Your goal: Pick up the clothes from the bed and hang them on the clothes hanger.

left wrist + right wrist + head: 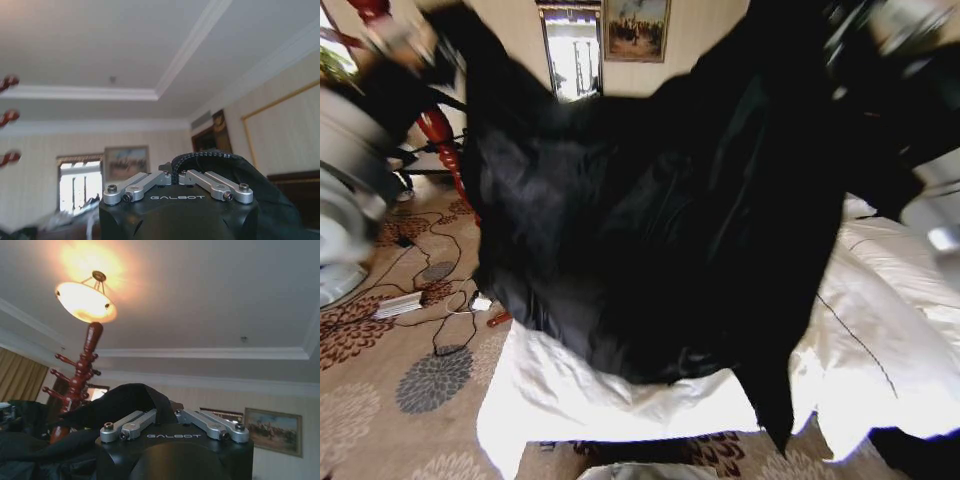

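both tools grip the black coat [660, 230], held spread in the air above the bed [880, 330]: left tool [176, 176] and right tool [165, 412] each pinch cloth.

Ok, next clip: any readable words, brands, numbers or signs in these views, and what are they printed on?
"GALBOT": on the black body of the left hand, which grips black cloth.
"GALBOT": on the black body of the right hand, which also grips black cloth.
Head view: nothing readable on the coat or the bed.
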Available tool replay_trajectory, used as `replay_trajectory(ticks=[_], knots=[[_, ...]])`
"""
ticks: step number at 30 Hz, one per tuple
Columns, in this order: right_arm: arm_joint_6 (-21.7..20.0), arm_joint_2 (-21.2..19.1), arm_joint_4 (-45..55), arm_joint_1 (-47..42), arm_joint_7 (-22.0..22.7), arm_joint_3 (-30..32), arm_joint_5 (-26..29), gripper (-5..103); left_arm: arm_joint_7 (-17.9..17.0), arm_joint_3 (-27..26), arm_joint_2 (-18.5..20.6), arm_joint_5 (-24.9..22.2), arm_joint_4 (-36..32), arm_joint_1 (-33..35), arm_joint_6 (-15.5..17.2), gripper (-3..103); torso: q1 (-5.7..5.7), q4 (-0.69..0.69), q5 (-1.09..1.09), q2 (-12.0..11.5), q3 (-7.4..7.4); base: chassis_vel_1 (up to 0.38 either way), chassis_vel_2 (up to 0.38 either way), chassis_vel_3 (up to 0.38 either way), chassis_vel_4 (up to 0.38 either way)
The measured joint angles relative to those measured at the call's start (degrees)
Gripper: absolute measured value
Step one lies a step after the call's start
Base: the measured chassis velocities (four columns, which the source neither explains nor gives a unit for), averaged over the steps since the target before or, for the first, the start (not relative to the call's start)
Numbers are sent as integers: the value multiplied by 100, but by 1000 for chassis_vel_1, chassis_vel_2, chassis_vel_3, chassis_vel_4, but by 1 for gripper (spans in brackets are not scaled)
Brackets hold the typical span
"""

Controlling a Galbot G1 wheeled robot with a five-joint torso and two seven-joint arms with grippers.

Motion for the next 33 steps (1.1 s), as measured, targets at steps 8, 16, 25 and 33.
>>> replay_trajectory(ticks=[8, 16, 25, 33], knots=[[-99, 885, -1464, 150, -415, -1074, -829, 0, -38, 1382, -1241, 386, 1728, -840, 121, 1, 3, 0, -2, -2, 2, 0, 0, 0, 0], [62, 2419, -3057, 2623, -581, -3675, -1063, 0, 128, 3048, -2114, 407, 3194, -2933, 70, 1, 7, 1, 3, -3, 4, 0, 0, 0, 0], [288, 4256, -4525, 5018, -577, -4951, -1064, 0, 193, 3432, -2699, 262, 4019, -4358, 64, 1, 3, -2, 1, -3, 1, 0, 0, 0, 0], [401, 4746, -4493, 5369, -545, -4966, -974, 0, -24, 2789, -2310, -41, 3625, -4060, 346, 1, 0, 0, -4, -1, -1, 0, 0, 0, 0]])
